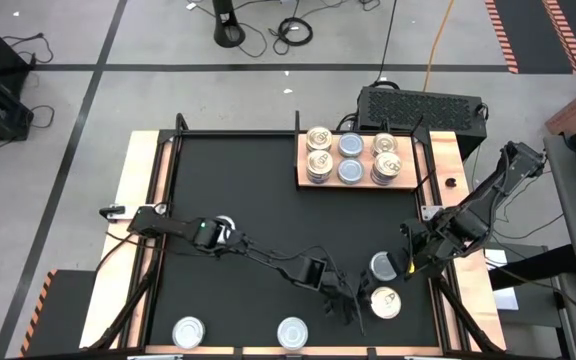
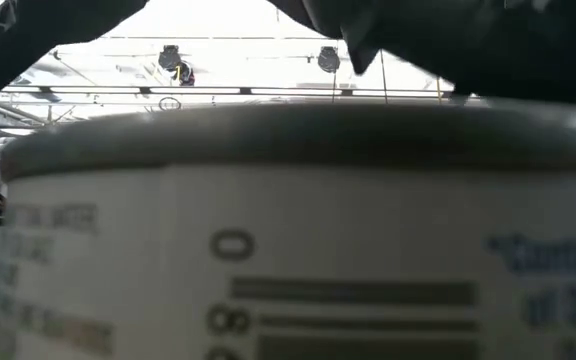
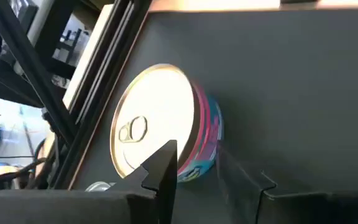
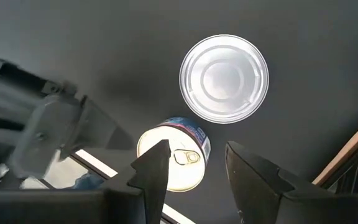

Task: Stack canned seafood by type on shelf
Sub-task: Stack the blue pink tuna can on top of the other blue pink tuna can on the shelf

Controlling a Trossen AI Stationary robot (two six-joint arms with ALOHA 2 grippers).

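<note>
Six stacks of tins sit on the wooden shelf (image 1: 366, 157) at the far side of the table. Closer to me, a gold-top can (image 1: 385, 302) sits just beside a silver-top one (image 1: 384, 265). My left claw (image 1: 351, 303) is right next to the gold one, fingers partly apart, nothing held. My right claw (image 4: 194, 165) hovers above that pair, fingers parted, empty
</note>
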